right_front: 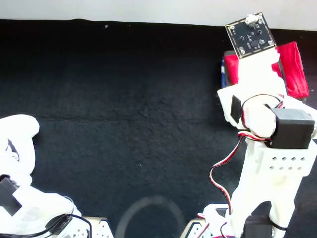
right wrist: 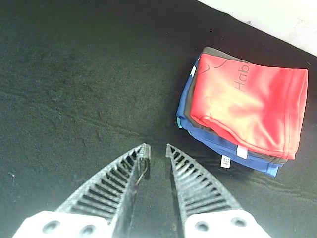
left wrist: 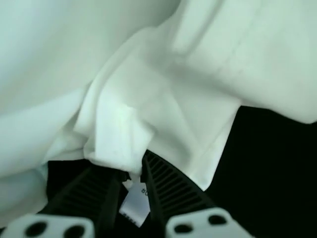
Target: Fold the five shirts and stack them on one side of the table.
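Note:
A white shirt point(left wrist: 163, 84) lies bunched in the left wrist view. My left gripper point(left wrist: 130, 173) is shut on a fold of its cloth, with a small label hanging between the fingers. From above, that white shirt point(right_front: 17, 144) sits at the table's left edge beside the left arm. A stack of folded shirts, red on top point(right wrist: 252, 101) over blue ones, lies on the black cloth. My right gripper point(right wrist: 156, 148) hangs nearly shut above the bare cloth, a short way from the stack. In the high view the red shirt point(right_front: 293, 67) shows behind the right arm at the far right.
Black cloth point(right_front: 129, 99) covers the whole table, with a wide stretch of it between the two arms. A white wall strip runs along the far edge. The right arm point(right_front: 267, 148) stands tall at the right, cables hanging from it.

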Tool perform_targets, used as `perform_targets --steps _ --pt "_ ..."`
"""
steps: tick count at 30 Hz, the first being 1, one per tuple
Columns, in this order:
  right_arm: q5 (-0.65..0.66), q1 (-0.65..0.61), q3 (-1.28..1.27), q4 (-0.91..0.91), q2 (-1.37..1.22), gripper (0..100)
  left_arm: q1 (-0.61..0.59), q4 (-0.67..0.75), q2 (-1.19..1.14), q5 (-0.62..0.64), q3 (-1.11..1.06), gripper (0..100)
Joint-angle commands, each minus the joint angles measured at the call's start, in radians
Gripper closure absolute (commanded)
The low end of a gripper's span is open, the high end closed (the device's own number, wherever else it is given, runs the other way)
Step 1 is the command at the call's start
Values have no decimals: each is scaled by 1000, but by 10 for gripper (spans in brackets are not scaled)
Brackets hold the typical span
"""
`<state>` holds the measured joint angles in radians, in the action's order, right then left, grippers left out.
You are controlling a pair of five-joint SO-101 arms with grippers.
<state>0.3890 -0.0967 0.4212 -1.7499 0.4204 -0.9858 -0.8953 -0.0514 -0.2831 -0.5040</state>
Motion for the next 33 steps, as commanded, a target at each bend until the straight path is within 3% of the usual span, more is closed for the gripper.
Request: perform_targets --steps 1,8,16,20,24,28,33 --pt "-12 -8 -1 2 22 933 105 -115 110 57 87 992" --pt "-9 -4 -84 4 30 933 458 -324 390 120 193 992" --pt "-9 104 -223 4 30 933 918 -315 679 114 251 992" --pt "-12 216 -288 4 30 933 1066 -224 776 114 323 992" --pt "-14 298 -344 5 38 933 1139 -135 802 118 414 992" --pt "-14 303 -432 30 137 933 1141 -123 799 118 449 992" --pt "-9 189 -653 116 325 933 960 -55 800 117 266 992"
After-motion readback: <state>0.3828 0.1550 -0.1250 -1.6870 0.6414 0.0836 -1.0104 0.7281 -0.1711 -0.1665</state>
